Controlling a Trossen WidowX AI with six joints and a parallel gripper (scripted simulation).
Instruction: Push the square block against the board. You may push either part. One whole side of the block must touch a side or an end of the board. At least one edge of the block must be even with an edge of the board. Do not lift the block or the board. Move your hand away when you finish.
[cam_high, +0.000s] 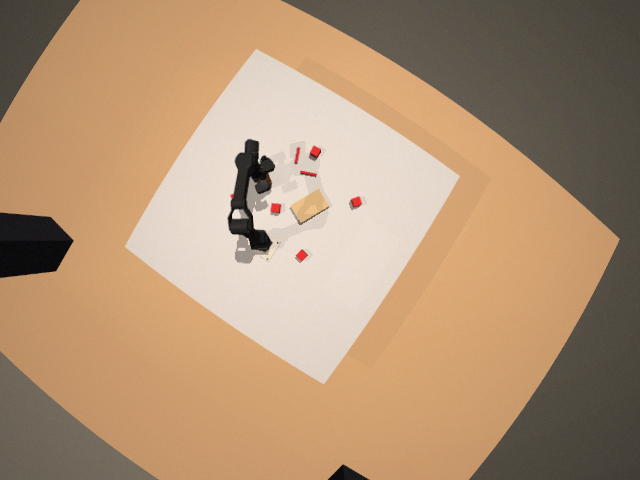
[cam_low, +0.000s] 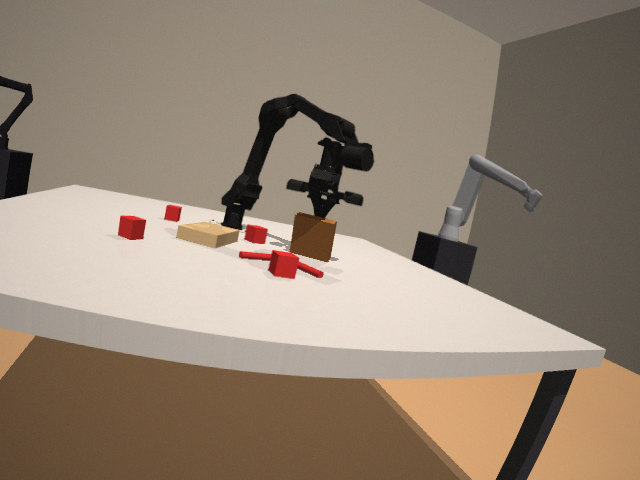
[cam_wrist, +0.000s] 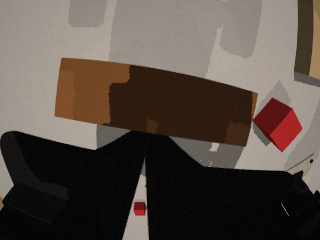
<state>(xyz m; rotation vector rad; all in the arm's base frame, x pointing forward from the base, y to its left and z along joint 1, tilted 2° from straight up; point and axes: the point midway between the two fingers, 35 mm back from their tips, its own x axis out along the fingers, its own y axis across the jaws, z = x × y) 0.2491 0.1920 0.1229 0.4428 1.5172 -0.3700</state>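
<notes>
The brown square block (cam_low: 313, 237) (cam_wrist: 154, 100) (cam_high: 268, 180) stands on edge on the white table (cam_low: 155, 304) (cam_high: 361, 289). The tan board (cam_low: 207, 234) (cam_high: 310, 206) (cam_wrist: 308, 20) lies flat, a short way from it and not touching it. My gripper (cam_low: 321, 211) (cam_wrist: 148, 131) (cam_high: 262, 181) is shut with nothing between its fingers. Its tips hang just over the block's top edge, near the edge's middle. I cannot tell whether they touch it.
Red cubes (cam_high: 314, 151) (cam_high: 355, 202) (cam_high: 275, 207) (cam_high: 301, 255) lie around the board; one cube (cam_low: 255, 233) (cam_wrist: 278, 123) sits between block and board. Two red sticks (cam_high: 297, 155) (cam_high: 308, 173) (cam_low: 255, 254) lie near a cube (cam_low: 282, 264). A grey arm (cam_low: 480, 186) stands off the table.
</notes>
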